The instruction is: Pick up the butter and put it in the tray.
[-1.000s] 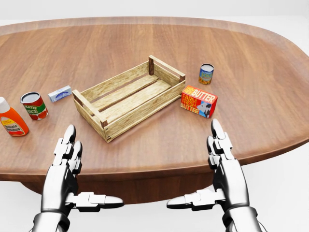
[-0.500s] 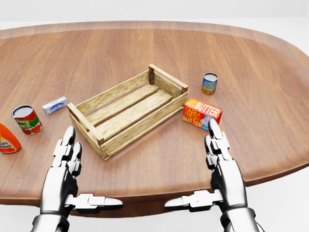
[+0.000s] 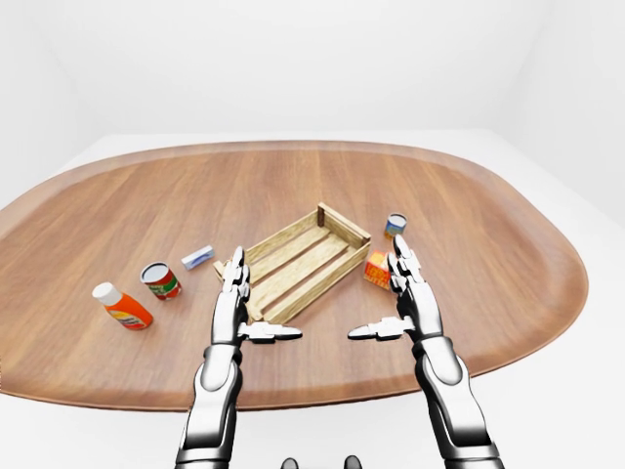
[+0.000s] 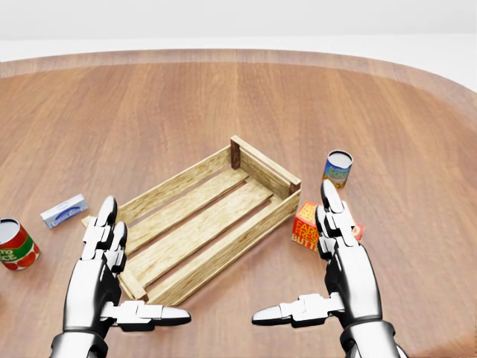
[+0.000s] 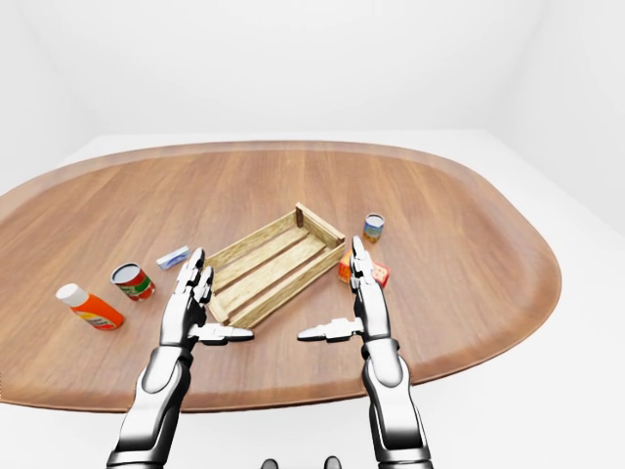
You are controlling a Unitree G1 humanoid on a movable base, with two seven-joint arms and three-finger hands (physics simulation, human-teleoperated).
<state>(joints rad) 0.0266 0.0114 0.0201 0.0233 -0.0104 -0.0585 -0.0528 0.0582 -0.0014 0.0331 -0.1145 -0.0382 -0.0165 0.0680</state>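
We should lower our right hand [image 4: 339, 257], fingers spread and empty, squarely over the butter [image 4: 305, 226] at centre-right, beside the tray [image 4: 257, 169].

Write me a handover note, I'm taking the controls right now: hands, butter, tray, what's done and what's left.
Left hand: open, empty, at the tray's lower-left end.
Right hand: open, empty, partly covering the butter in head view.
Butter: on the table, just right of the tray, not gripped.
Tray: empty.
Done: nothing picked up yet.
Left: grasp the butter, lift it, set it in the tray.
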